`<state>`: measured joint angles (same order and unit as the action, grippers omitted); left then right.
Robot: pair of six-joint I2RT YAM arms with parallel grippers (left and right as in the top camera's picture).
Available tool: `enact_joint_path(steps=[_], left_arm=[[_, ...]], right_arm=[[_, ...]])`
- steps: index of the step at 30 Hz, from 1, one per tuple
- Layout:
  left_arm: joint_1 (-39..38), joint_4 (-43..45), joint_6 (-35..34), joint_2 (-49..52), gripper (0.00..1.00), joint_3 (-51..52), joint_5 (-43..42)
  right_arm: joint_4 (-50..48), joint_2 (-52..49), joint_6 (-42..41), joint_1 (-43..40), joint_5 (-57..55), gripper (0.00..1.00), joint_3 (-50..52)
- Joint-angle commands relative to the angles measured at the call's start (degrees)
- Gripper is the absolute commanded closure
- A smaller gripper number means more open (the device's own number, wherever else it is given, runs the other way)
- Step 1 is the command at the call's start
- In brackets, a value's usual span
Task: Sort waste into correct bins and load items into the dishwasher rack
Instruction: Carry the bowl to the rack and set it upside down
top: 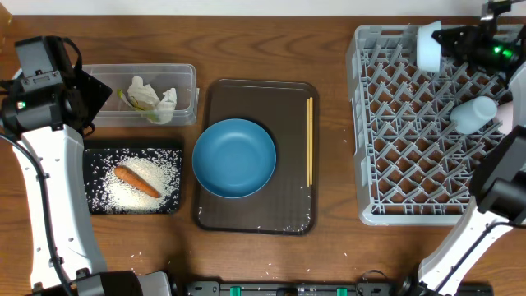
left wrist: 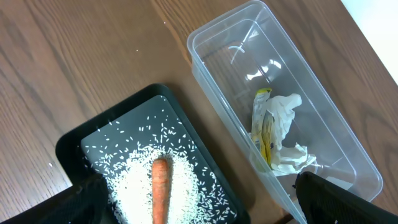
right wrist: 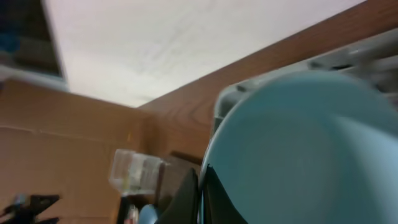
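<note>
My left gripper (top: 87,97) (left wrist: 205,210) hangs open, nothing between its fingers, above the gap between the clear tub (top: 186,76) (left wrist: 217,56) and the black tray (top: 92,153) (left wrist: 68,146). The tub holds crumpled tissue (top: 154,97) (left wrist: 286,109) and a yellow-green wrapper (left wrist: 267,134). Rice (top: 160,168) (left wrist: 134,180) and a carrot (top: 136,182) (left wrist: 160,186) lie in the black tray. My right gripper (top: 440,39) (right wrist: 199,183) is shut on the rim of a light-blue bowl (top: 427,46) (right wrist: 298,149) over the dishwasher rack's (top: 411,173) far corner. A pale cup (top: 474,114) lies in the rack.
A brown serving tray (top: 215,215) sits mid-table with a blue plate (top: 234,157) on it and chopsticks (top: 310,140) along its right side. A few rice grains lie near its front edge. The right forearm overlaps the rack's right edge.
</note>
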<state>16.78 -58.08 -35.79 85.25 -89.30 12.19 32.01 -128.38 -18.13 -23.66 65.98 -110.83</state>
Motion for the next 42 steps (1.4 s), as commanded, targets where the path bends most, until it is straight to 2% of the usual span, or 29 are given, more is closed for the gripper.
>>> enact_joint_path(steps=[1, 8, 13, 17, 19, 23, 25, 28, 30, 33, 38, 42], left_arm=[[0.2, -0.1, -0.1, 0.3, 0.02, -0.4, 0.3], [0.2, -0.1, -0.1, 0.3, 0.02, -0.4, 0.3], [0.2, -0.1, -0.1, 0.3, 0.02, -0.4, 0.3], [0.2, -0.1, -0.1, 0.3, 0.02, -0.4, 0.3], [0.2, -0.1, -0.1, 0.3, 0.02, -0.4, 0.3], [0.2, -0.1, -0.1, 0.3, 0.02, -0.4, 0.3], [0.2, -0.2, -0.1, 0.3, 0.02, -0.4, 0.3], [0.2, -0.1, -0.1, 0.3, 0.02, -0.4, 0.3], [0.2, -0.1, -0.1, 0.3, 0.02, -0.4, 0.3], [0.2, -0.1, -0.1, 0.3, 0.02, -0.4, 0.3], [0.2, -0.2, -0.1, 0.3, 0.02, -0.4, 0.3], [0.2, -0.1, -0.1, 0.3, 0.02, -0.4, 0.3]], right_arm=[[0.4, -1.1, -1.5, -0.2, -1.1, 0.99, 0.2], [0.6, -1.1, -3.1, -3.3, -3.7, 0.98, 0.2], [4.5, -1.1, -2.2, -4.6, -7.3, 0.96, 0.2], [7.8, -0.5, -1.1, -5.2, -12.8, 0.89, 0.2], [9.1, 0.3, -1.1, -5.6, -15.7, 0.79, 0.2], [11.8, 2.9, -1.1, -6.2, -20.6, 0.75, 0.1], [12.9, 4.8, -1.1, -6.4, -23.0, 0.63, 0.1], [15.3, 8.9, -1.1, -6.6, -27.9, 0.4, 0.1], [16.8, 12.3, -1.1, -6.7, -31.8, 0.21, 0.1], [18.9, 18.0, -1.1, -6.7, -37.6, 0.02, 0.1], [21.7, 27.3, -1.4, -5.8, -38.4, 0.01, 0.1], [23.8, 33.1, -3.1, -2.5, -28.7, 0.01, 0.1]])
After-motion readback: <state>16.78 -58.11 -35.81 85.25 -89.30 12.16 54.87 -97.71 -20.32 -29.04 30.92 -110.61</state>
